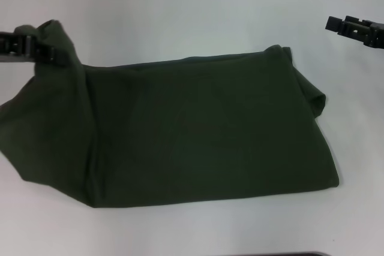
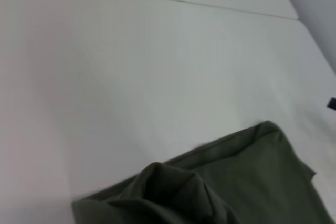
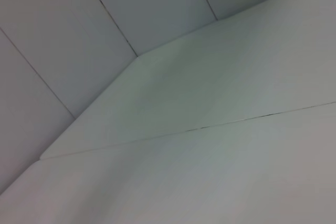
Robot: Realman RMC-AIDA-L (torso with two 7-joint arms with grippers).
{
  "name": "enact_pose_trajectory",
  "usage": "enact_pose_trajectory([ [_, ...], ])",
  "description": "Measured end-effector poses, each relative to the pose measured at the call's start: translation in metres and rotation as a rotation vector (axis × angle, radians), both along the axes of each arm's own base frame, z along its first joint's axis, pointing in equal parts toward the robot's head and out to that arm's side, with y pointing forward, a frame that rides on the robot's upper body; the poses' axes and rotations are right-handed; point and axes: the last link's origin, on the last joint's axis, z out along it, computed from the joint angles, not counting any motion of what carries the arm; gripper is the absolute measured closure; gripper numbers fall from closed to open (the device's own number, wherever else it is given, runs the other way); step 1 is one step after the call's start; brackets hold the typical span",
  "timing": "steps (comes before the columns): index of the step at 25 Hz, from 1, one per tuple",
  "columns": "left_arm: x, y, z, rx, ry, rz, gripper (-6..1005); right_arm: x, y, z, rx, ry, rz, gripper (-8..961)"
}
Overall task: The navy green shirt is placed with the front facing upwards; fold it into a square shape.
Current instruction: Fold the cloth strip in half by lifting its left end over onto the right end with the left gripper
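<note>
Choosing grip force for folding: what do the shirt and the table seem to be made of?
The navy green shirt looks like soft matte knit, probably cotton: it drapes and bunches where the left gripper lifts it. The table looks like smooth, hard white laminate with a faint sheen and a thin seam.

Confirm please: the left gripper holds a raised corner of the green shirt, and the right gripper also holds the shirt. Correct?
Not quite. The left gripper does lift the navy green shirt, but the head view shows the right gripper off it, above the bare table.
</note>
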Motion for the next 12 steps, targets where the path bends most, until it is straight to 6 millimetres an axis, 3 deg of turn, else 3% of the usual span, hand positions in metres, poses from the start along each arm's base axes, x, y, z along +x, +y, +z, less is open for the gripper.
enact_pose_trajectory([
  [7, 0.014, 0.001, -0.009, -0.033, -0.026, -0.038, 963, 0.0, 0.0, -0.001, 0.0, 0.0, 0.002, 205],
  [12, 0.009, 0.001, -0.004, -0.018, -0.009, -0.03, 963, 0.0, -0.001, -0.002, -0.003, 0.003, 0.002, 205],
])
